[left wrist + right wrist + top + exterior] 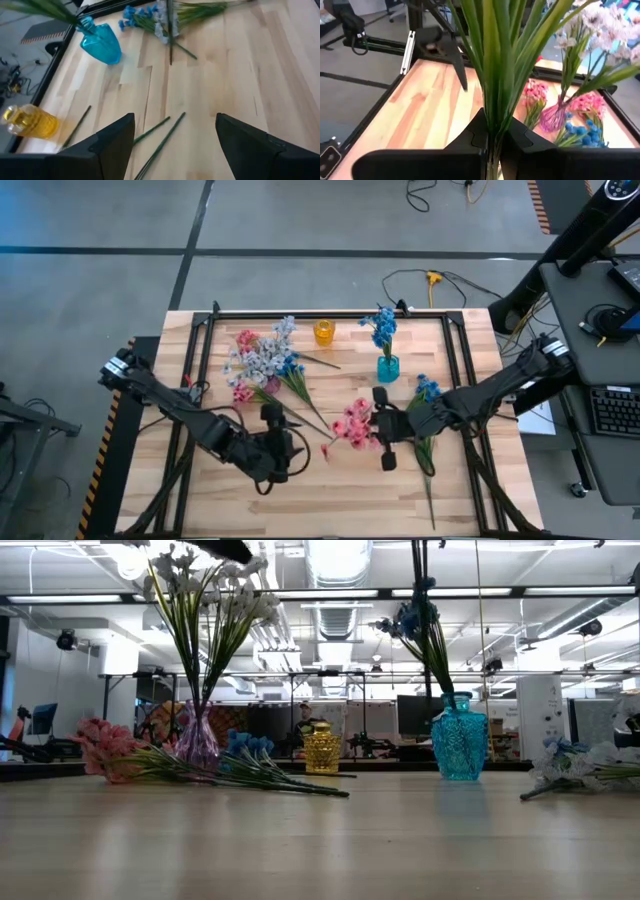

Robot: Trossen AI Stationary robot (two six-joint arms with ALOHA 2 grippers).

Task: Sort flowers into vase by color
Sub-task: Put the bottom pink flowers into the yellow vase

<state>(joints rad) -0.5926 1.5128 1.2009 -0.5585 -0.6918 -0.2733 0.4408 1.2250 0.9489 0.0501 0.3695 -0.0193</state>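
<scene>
My right gripper (373, 428) is shut on a pink-blossomed sprig (352, 425) at the table's middle, left of its fingers. In the right wrist view only the sprig's green leaves (495, 60) show, rising from the gripper (494, 131). My left gripper (292, 446) hovers open near the table's near edge. In its wrist view the fingers stand wide apart (175, 119) over loose green stems (160, 136). White sprigs (200, 600) stand in a purple vase (197, 745), and blue sprigs (420, 620) in a blue vase (387, 367). A yellow vase (323, 332) holds none. My right gripper pinches the sprig's leafy green stalk (492, 122) between its two fingers (470, 135), which lie across it and come level from the table's right. The leaves fan out beyond the fingers and the pink blossoms point toward the table's left. The low view shows none of it on the table.
Pink (243, 392) and blue (292, 368) sprigs lie around the purple vase, their stems (312, 416) running toward the left gripper. Another blue sprig (427, 390) lies under the right arm, its stem (430, 490) reaching the near edge. Bare wood lies between the yellow and blue vases.
</scene>
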